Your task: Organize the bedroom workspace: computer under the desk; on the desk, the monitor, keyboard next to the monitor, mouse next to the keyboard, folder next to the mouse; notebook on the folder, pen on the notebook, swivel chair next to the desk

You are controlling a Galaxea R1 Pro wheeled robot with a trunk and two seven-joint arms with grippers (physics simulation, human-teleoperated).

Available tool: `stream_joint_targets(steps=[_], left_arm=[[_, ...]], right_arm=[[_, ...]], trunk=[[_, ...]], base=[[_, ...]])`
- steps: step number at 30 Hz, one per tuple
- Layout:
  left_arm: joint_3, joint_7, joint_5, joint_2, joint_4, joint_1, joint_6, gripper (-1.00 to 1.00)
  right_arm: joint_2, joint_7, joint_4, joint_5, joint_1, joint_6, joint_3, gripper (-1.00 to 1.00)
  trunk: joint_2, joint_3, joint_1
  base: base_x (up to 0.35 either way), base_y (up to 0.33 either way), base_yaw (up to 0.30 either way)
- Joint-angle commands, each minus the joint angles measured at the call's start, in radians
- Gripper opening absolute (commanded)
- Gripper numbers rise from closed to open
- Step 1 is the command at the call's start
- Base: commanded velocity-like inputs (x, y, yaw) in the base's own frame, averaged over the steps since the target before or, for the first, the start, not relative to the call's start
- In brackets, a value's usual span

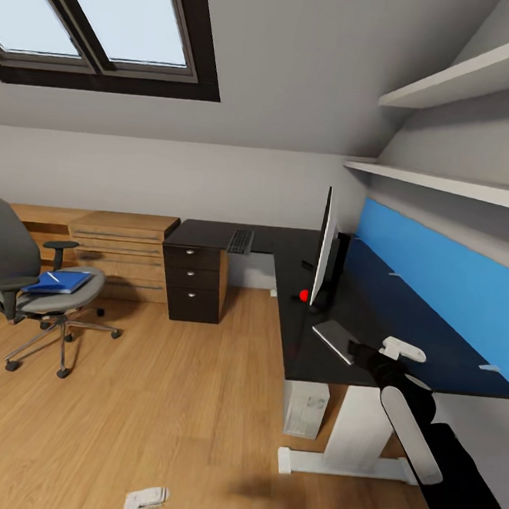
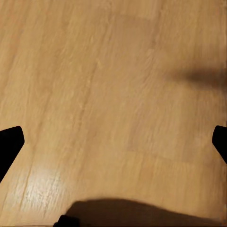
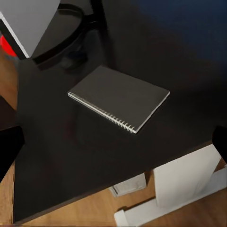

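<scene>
Spiral-bound grey notebook (image 3: 118, 98) lies flat on black desk (image 3: 56, 161), spine running ten-to-four o'clock; right gripper (image 3: 113, 142) spread open above.

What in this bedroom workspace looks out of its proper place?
The blue folder lies on the grey swivel chair, which stands far from the black desk. The black keyboard sits on the desk's far wing, away from the thin monitor.

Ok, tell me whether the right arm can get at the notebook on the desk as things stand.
Probably yes: the right tool hangs open above the notebook, which lies flat on the desk with nothing on it or between them.
</scene>
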Motion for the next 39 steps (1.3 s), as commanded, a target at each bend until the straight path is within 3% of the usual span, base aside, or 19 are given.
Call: stream_joint_targets(steps=[1,2,5,10,15,21,22,23,28,32,39], left_arm=[[-0.004,0.008,0.009,-0.013,-0.048,-0.012,0.085,1.0],[-0.003,0.009,0.008,-0.034,-0.091,-0.021,0.159,1.0],[-0.004,0.01,0.007,-0.075,-0.16,-0.033,0.263,1.0],[0.001,0.009,0.008,-0.1,-0.231,-0.058,0.324,1.0],[0.005,0.01,0.007,-0.1,-0.205,-0.064,0.334,1.0],[0.001,0.017,0.003,-0.098,-0.153,-0.065,0.311,1.0],[-0.001,0.035,0.003,-0.099,-0.149,-0.066,0.298,1.0],[-0.001,0.039,0.003,-0.099,-0.148,-0.066,0.293,1.0],[0.0,0.055,0.003,-0.099,-0.145,-0.066,0.177,1.0],[-0.002,0.058,0.003,-0.099,-0.135,-0.066,0.125,1.0],[-0.022,0.062,0.002,-0.101,-0.113,-0.066,0.108,1.0]], right_arm=[[-0.001,-0.01,0.0,-0.009,-0.001,0.002,0.014,1.0],[-0.001,-0.01,0.0,-0.009,-0.001,0.002,0.029,1.0],[0.0,-0.01,0.003,-0.01,-0.001,0.001,0.056,1.0],[-0.002,-0.008,0.013,-0.007,-0.001,0.001,0.079,1.0],[-0.004,0.008,0.08,0.01,-0.001,-0.003,0.106,1.0],[-0.007,0.087,0.182,0.063,-0.003,-0.005,0.107,1.0],[-0.007,0.151,0.274,0.097,-0.016,-0.007,0.105,1.0],[-0.007,0.167,0.287,0.104,-0.021,-0.008,0.104,1.0],[-0.028,0.302,0.335,0.146,-0.044,-0.013,0.069,1.0],[-0.04,0.34,0.343,0.154,-0.047,-0.028,0.038,1.0],[-0.044,0.352,0.361,0.157,-0.048,-0.09,0.026,1.0]], trunk=[[0.007,0.002,-0.004],[0.014,0.005,-0.008],[0.035,0.015,-0.019],[0.07,0.03,-0.038],[0.105,0.046,-0.058],[0.105,0.046,-0.058],[0.105,0.046,-0.058],[0.105,0.046,-0.058],[0.105,0.046,-0.058],[0.105,0.046,-0.058],[0.105,0.046,-0.058]], base=[[0.0,0.0,0.0],[0.0,0.0,0.0],[0.0,0.0,0.0],[0.0,0.0,0.0],[0.0,0.0,0.0],[0.0,0.0,0.0],[0.0,0.0,0.0],[0.0,0.0,0.0],[0.009,0.0,0.0],[0.158,0.0,0.0],[0.292,0.0,0.0]])
